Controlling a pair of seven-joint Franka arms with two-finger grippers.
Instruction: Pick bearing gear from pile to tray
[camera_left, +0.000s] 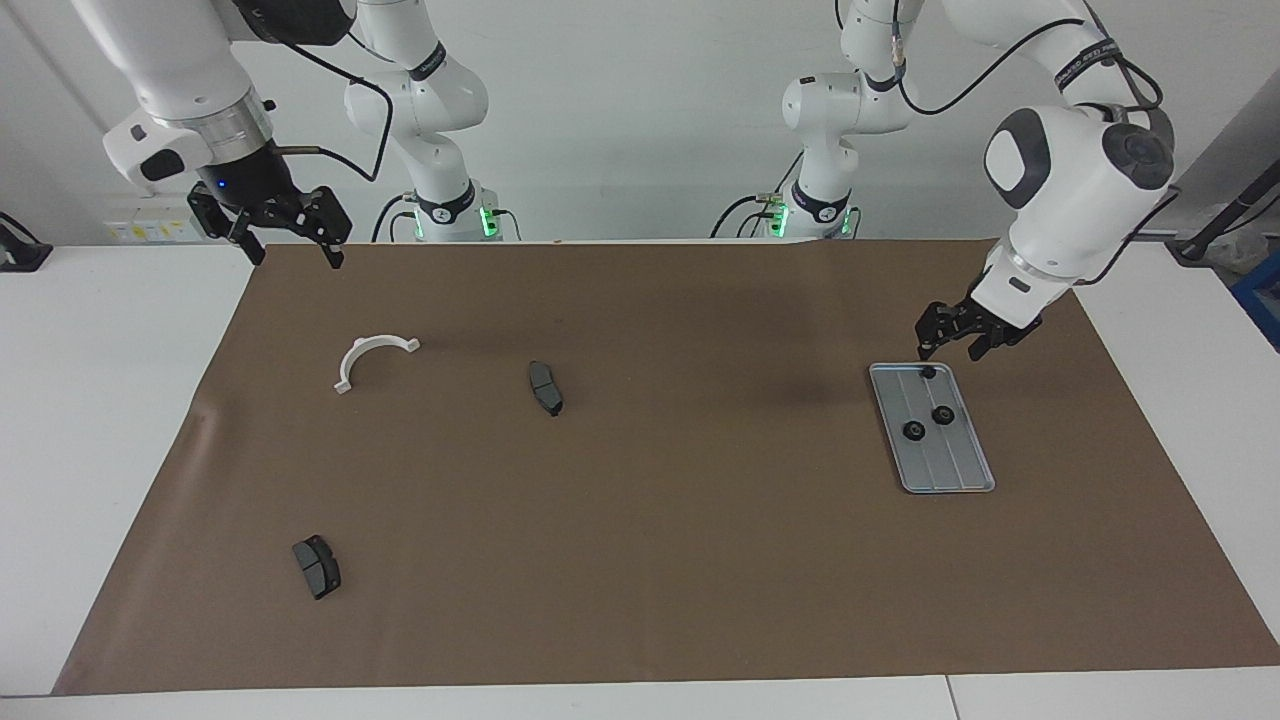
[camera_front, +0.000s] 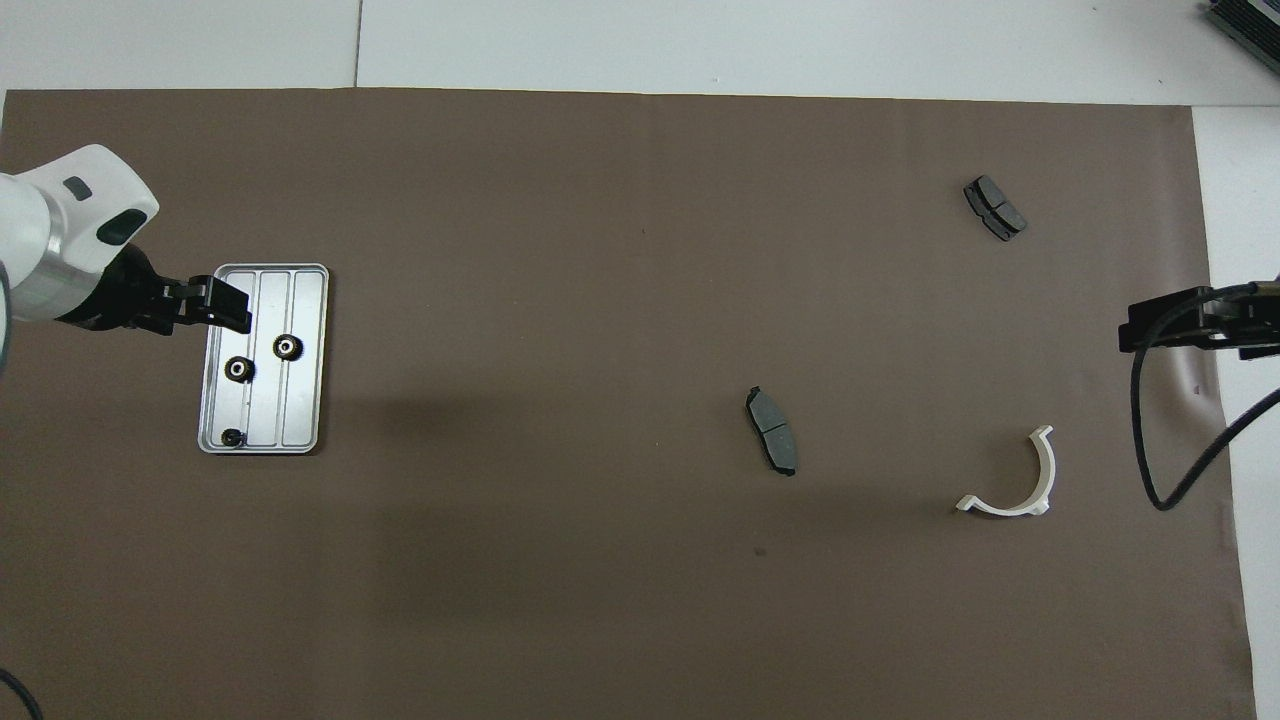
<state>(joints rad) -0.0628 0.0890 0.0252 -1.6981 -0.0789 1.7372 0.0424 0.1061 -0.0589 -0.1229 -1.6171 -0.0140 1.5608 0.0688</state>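
- Three gears (camera_left: 928, 372) lie in the tray (camera_left: 965, 480), at the left arm's end of the bench (camera_left: 640, 560); none shows among the loose parts.
- Left gripper (camera_left: 951, 345) hangs over the tray's 12 o'clock rim, fingers apart, empty; dropping lower could knock the middle gears.
- Right gripper (camera_left: 295, 247) waits, fingers apart.
- Gear teeth are too small to read.

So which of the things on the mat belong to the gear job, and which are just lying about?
Job:
- tray
- three black gears in it
- left gripper, over the tray's end farthest from the robots

Lying about:
- white half-ring bracket
- dark grey pad mid-mat
- second dark grey pad, farther from the robots
- right gripper, waiting over the mat's edge
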